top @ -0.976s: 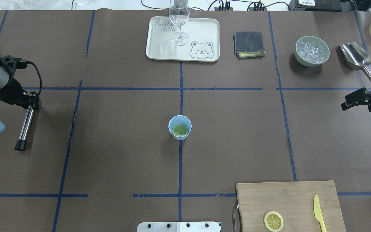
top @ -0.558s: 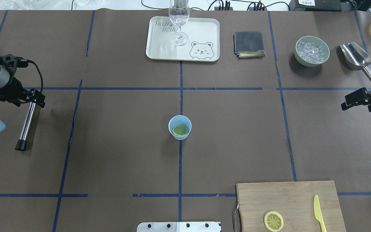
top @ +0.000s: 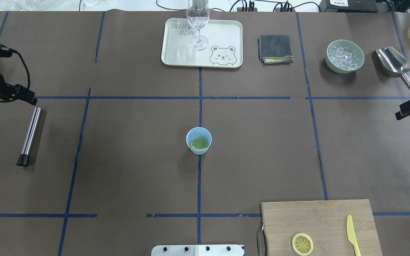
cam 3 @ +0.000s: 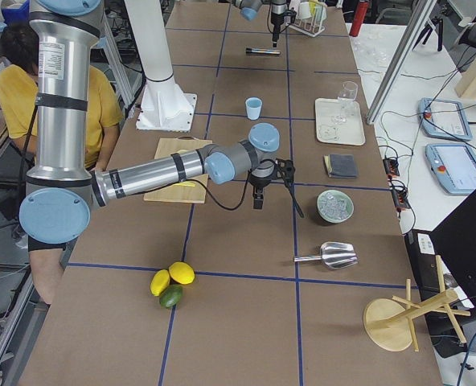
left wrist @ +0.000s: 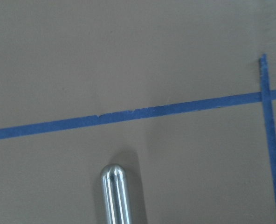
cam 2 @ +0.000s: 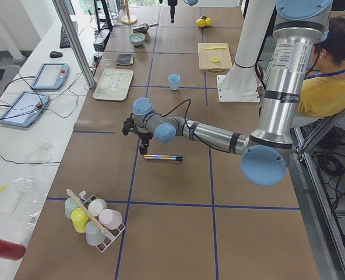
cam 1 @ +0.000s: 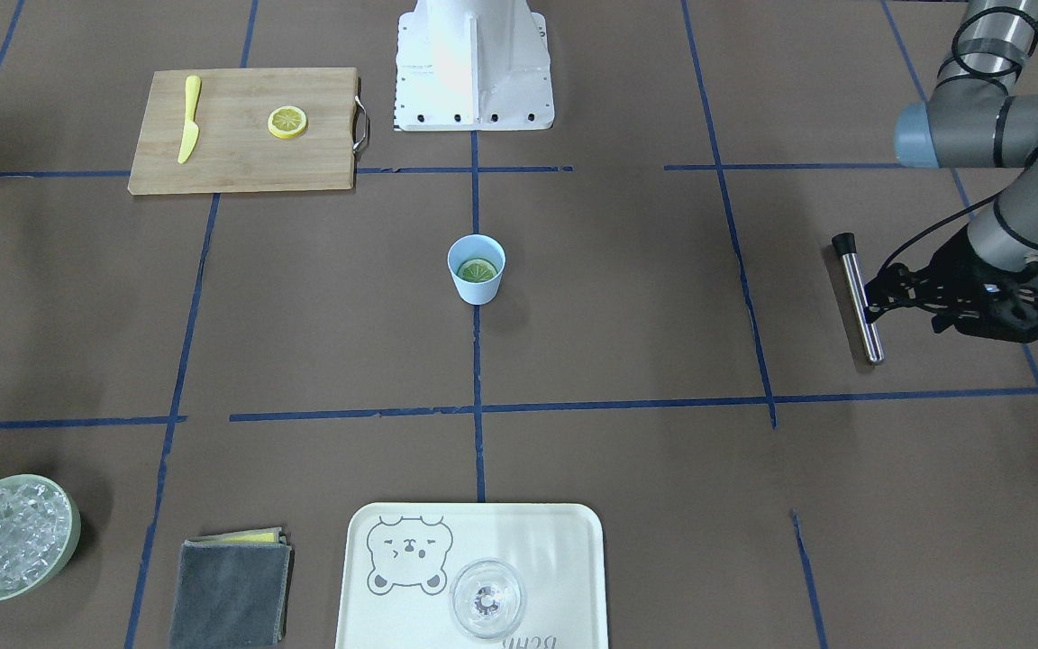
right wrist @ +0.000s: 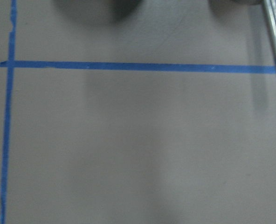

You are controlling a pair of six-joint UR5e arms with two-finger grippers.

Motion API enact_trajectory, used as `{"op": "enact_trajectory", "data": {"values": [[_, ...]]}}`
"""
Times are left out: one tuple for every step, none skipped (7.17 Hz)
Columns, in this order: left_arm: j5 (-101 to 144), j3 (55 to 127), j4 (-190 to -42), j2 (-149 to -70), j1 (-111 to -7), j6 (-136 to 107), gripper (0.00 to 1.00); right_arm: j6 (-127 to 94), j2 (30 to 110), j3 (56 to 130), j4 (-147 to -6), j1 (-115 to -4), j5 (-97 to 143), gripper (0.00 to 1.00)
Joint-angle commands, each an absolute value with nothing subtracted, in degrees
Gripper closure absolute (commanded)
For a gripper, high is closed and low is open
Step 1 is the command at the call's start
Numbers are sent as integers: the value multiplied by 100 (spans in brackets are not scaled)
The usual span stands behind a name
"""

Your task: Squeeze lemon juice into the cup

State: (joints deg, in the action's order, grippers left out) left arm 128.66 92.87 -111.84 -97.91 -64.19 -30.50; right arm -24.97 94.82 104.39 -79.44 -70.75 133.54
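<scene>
The lemon [top: 199,143] lies flat at the bottom of the cup [top: 188,135], pale face up, and the cup stands by itself mid-table on the blue tape line. So the slice is where it belongs, and I'd say the job is at or near its end.

Both arms are well away at opposite edges of the table. The left gripper [top: 30,99] hangs just past the bare end of a steel rod [top: 30,135], which lies on the table with nothing gripping it. The right gripper [top: 399,114] carries nothing that I can see. Both stand wide open.

If more pressing is wanted, the worry is the cup. It looks light and nothing steadies it, so a push that lands off-centre could tip it or skid it along the paper. The rod is round and may roll when it is grasped.

A second slice [top: 302,244] sits on the board [top: 315,213] beside the knife [top: 351,231], and it could be mistaken for the one that matters.

Across the table are a tray [top: 226,32] with a glass [top: 198,21], a folded cloth [top: 275,48], a bowl [top: 329,64] of ice and a scoop [top: 392,62]. All of them stand well apart from the cup, and none looks likely to block a reach toward it.
</scene>
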Motion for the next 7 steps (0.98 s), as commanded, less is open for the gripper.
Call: {"op": "enact_trajectory", "data": {"values": [[13008, 9003, -10866, -9782, -7500, -1644, 0, -1086, 8856, 9087, -7945, -8011, 13376, 0], [13017, 9044, -10254, -9800, -7976, -1139, 0, -637, 8659, 8679, -7963, -8320, 13394, 0], [13008, 9044, -9691, -9861, -8450, -307, 0, -424, 8683, 8666, -8093, -8593, 13603, 0], [13008, 9070, -9285, -9861, -8516, -107, 0, -387, 8718, 8640, -8190, -8648, 13536, 0], [13025, 9079, -8951, -9774, -8534, -79, 0, -361, 8736, 8605, -8287, -8718, 13544, 0], [13095, 9314, -8817, -9669, -8560, -70, 0, -239, 8910, 8796, -8323, -8936, 13709, 0], [13252, 9804, -8424, -9416, -8543, -79, 0, -176, 9017, 8911, -8402, -8904, 13789, 0]]}}
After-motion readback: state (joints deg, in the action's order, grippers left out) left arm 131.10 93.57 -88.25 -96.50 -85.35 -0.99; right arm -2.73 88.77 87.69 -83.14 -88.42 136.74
